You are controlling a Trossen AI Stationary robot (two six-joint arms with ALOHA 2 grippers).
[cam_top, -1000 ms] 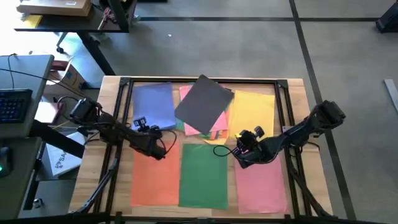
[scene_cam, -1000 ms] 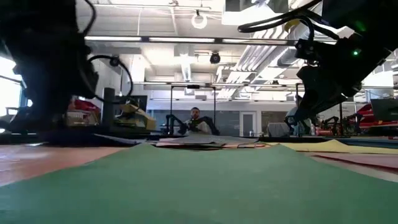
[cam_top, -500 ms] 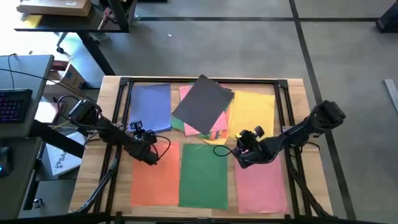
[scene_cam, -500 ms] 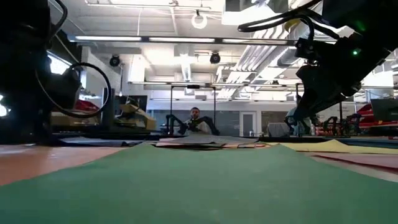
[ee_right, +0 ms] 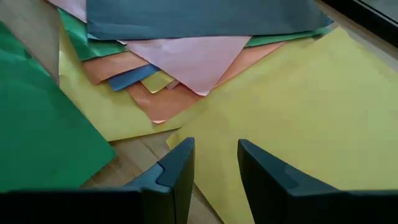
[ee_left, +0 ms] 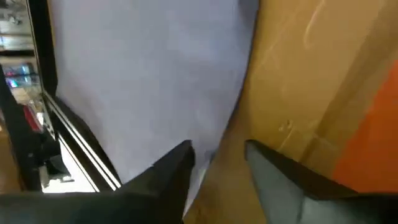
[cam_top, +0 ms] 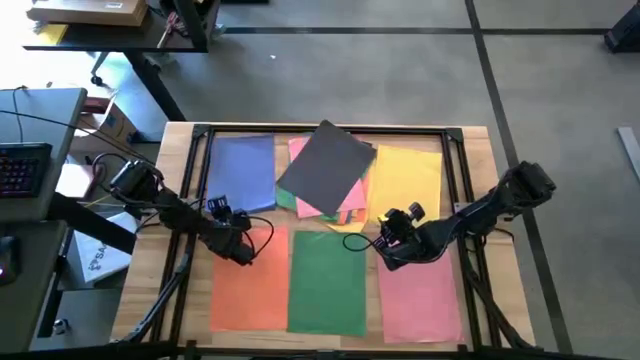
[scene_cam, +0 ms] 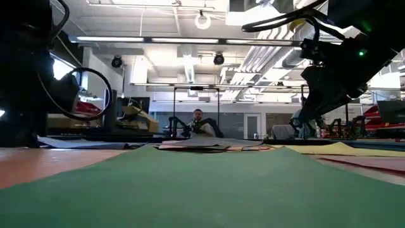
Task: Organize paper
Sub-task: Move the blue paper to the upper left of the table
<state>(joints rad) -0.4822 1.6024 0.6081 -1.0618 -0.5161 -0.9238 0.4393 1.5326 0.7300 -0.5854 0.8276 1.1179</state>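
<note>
On the wooden table, sorted sheets lie flat: a blue paper sheet at far left, an orange paper sheet near left, a green paper sheet in the middle, a pink paper sheet near right and a yellow paper sheet far right. A dark grey paper sheet tops a mixed pile between blue and yellow.

The left gripper hangs by the blue sheet's near edge, fingers apart, holding nothing. The right gripper hovers at the yellow sheet's near corner, fingers parted and empty.
</note>
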